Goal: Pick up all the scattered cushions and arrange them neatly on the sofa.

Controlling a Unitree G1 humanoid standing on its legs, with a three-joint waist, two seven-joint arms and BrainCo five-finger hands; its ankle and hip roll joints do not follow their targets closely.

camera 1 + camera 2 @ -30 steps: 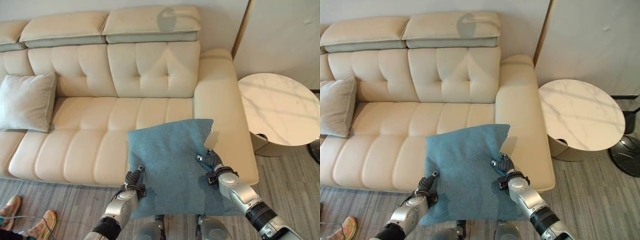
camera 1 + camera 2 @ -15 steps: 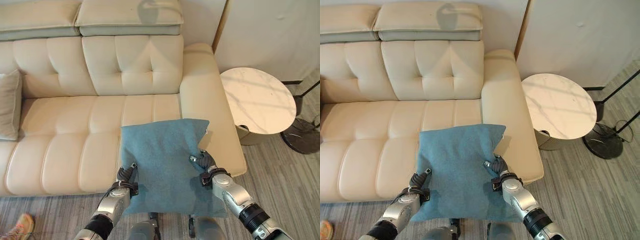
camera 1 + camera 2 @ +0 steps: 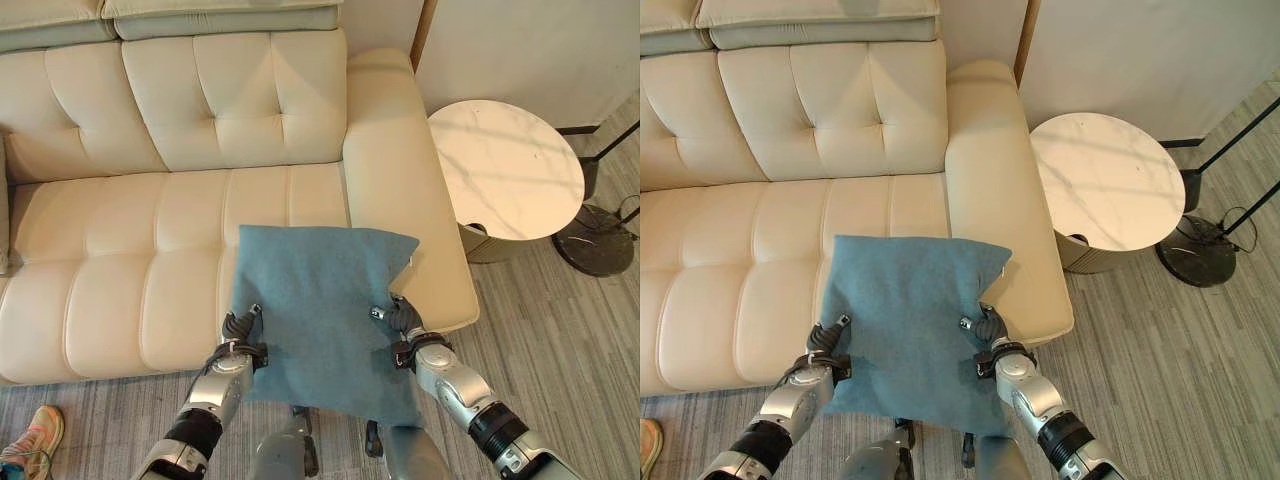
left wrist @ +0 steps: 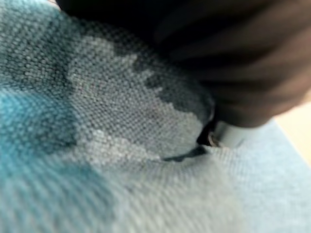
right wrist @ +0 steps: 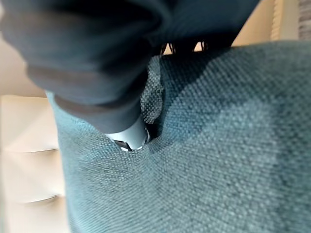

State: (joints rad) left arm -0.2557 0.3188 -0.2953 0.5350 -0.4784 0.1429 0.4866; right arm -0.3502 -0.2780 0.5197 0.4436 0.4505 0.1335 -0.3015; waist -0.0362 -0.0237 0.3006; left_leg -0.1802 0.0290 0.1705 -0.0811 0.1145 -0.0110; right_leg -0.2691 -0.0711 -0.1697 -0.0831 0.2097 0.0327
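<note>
The blue cushion (image 3: 322, 310) hangs between both hands over the front edge of the cream sofa (image 3: 150, 200) (near its armrest end). The left hand (image 3: 238, 333) pinches its left edge, the right hand (image 3: 402, 322) its right edge.

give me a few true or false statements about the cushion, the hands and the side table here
1. The blue cushion is gripped by both the left hand and the right hand. True.
2. The cushion lies flat on the round table. False: it is held over the front edge of the sofa.
3. The round table stands beside the sofa's armrest. True.
4. The cushion is red. False: it is blue.
</note>
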